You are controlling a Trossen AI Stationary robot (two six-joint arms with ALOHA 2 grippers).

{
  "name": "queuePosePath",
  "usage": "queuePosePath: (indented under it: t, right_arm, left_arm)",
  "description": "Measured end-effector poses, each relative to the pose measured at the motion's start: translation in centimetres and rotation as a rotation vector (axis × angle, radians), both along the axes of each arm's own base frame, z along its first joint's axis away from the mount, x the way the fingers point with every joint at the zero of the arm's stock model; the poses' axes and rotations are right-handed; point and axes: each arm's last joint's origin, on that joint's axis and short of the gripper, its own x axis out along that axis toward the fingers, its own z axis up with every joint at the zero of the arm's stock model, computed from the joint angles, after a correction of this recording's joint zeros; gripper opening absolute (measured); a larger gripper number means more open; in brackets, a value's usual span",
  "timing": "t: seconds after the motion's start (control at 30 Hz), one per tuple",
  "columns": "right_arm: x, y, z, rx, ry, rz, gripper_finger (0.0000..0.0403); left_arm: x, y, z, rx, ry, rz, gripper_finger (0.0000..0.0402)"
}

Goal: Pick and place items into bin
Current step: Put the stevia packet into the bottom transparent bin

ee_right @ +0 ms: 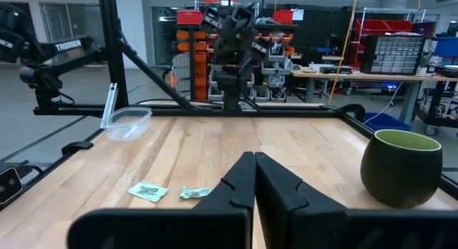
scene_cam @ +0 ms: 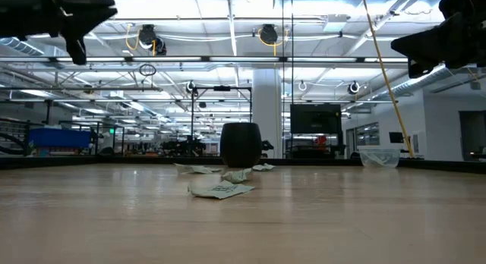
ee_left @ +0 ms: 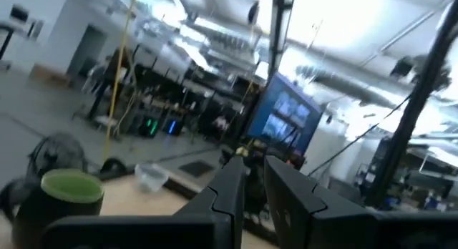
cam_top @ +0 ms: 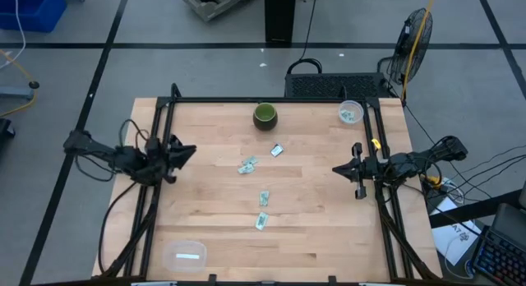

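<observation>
Several small pale green-and-white packets lie flat on the wooden table: one (cam_top: 277,150) near the dark green bowl (cam_top: 265,116), one (cam_top: 247,164) left of it, and two (cam_top: 265,198) (cam_top: 262,222) nearer the front. My left gripper (cam_top: 191,149) hangs above the table's left side, tilted upward, with a narrow gap between its fingers (ee_left: 230,188) and nothing in it. My right gripper (cam_top: 335,168) stays level above the right side, shut (ee_right: 255,157) and empty. Both are well clear of the packets.
A clear rectangular bin (cam_top: 184,255) stands at the near left corner. A small clear round bowl (cam_top: 351,113) holding packets sits at the far right. Black frame rails run along the table's left, right and far edges.
</observation>
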Motion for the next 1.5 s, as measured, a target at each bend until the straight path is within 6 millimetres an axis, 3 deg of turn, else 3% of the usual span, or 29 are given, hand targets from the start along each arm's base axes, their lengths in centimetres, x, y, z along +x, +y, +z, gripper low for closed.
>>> queuePosePath:
  t: [0.2,0.43,0.57,0.7,0.87,1.07,1.3,1.5]
  right_arm:
    - [0.0,0.0,0.0,0.000,0.000,0.000,0.0000]
    - [0.0,0.0,0.0,0.000,0.000,0.000,0.0000]
    - [0.0,0.0,0.0,0.000,0.000,0.000,0.0000]
    - [0.0,0.0,0.0,0.000,0.000,0.000,0.0000]
    - [0.0,0.0,0.0,0.000,0.000,0.000,0.0000]
    - [0.0,0.0,0.0,0.000,0.000,0.000,0.0000]
    - [0.0,0.0,0.0,0.000,0.000,0.000,0.0000]
    - [0.0,0.0,0.0,0.000,0.000,0.000,0.0000]
  left_arm:
    - [1.8,0.3,-0.9,-0.084,0.072,0.134,0.0063]
    - [3.6,1.3,-3.2,-0.180,0.217,0.389,0.0063]
    - [4.7,1.4,-3.9,-0.199,0.271,0.307,0.0063]
    - [6.9,0.8,-3.0,-0.055,0.369,0.121,0.0063]
    - [10.5,-0.8,-2.1,0.180,0.601,0.019,0.0062]
    - [13.8,-2.7,-3.7,0.372,0.995,-0.029,0.0062]
    - [16.6,-3.3,-4.5,0.337,1.051,-0.023,0.0063]
    - [16.7,-2.0,-5.0,0.161,1.111,0.038,0.0070]
